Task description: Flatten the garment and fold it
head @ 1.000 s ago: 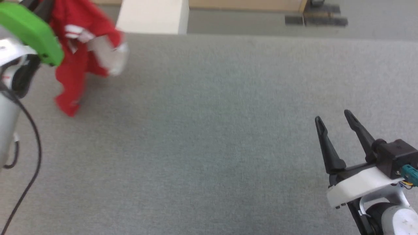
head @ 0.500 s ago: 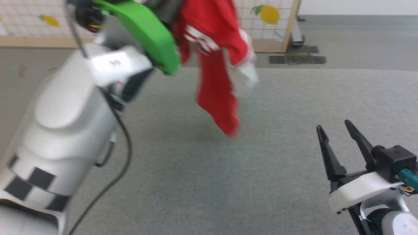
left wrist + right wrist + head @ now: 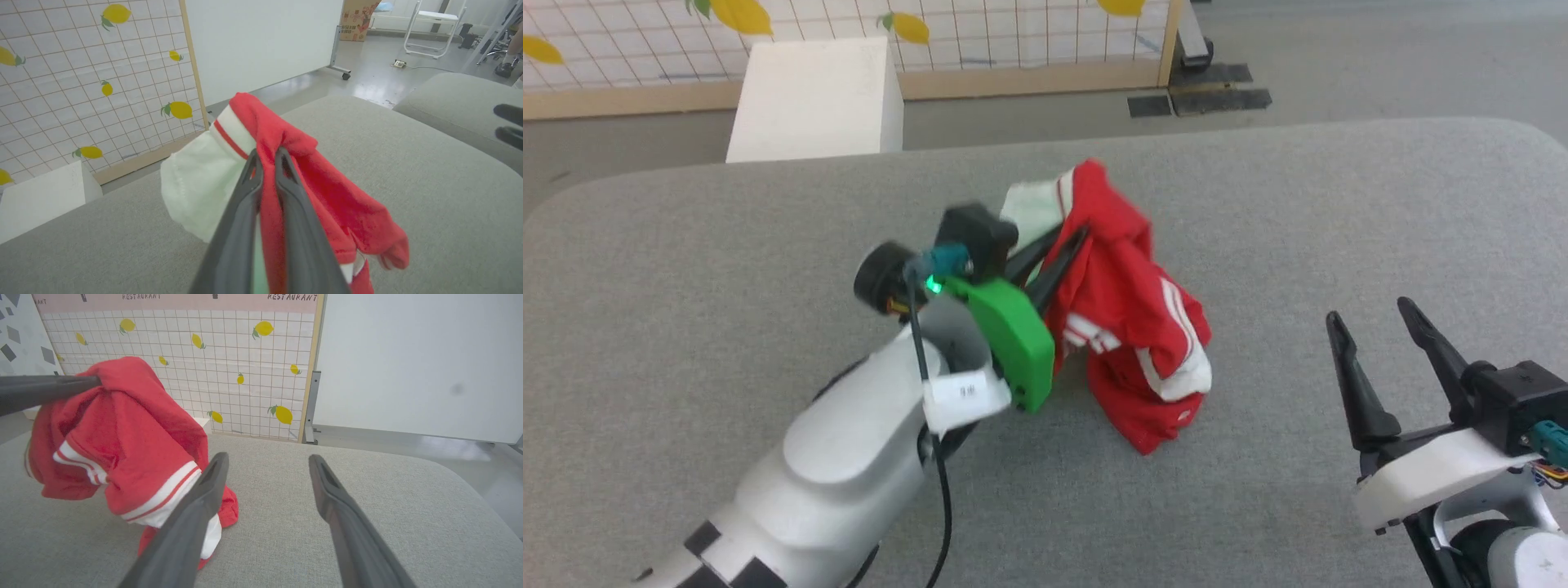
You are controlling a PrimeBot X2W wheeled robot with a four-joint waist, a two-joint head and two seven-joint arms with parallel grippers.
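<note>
**Red jersey [image 3: 1127, 327] bunched in L claw: spread it first**

L claw [image 3: 1072, 238] is clamped on a fold of the jersey next to the white sleeve [image 3: 192, 196]. Wrist view shows both fingers [image 3: 239, 212] pinched tight w/ red cloth between them. Jersey hangs as a crumpled lump over the middle of the grey pad [image 3: 1298, 204]; its lowest bit touches the pad, the rest drapes off the fingers. Striped trim [image 3: 1174, 314] faces the R side; chest print not visible. R claw [image 3: 1369, 312] sits spread wide & empty at lower right, apart from the cloth.

Step in hand, as I read it: lay-out. Flattening not yet begun, fold far off. To do it well:
- Don't just drop it. A one-point release prob leaves the same lump.
- Bring R claw in for a 2nd hold, ideally a hem or the other shoulder. The striped edge nearest R looks the easiest target.
- Take one layer only if poss. Soft knit bunches, so a deep bite may catch front + back.
- Then pull L & R apart, low over the pad, letting the bottom drag so the cloth unrolls.
- Stay central. White box [image 3: 809, 98] & the pad's far edge lie beyond the lump, so there looks to be room enough.
</note>
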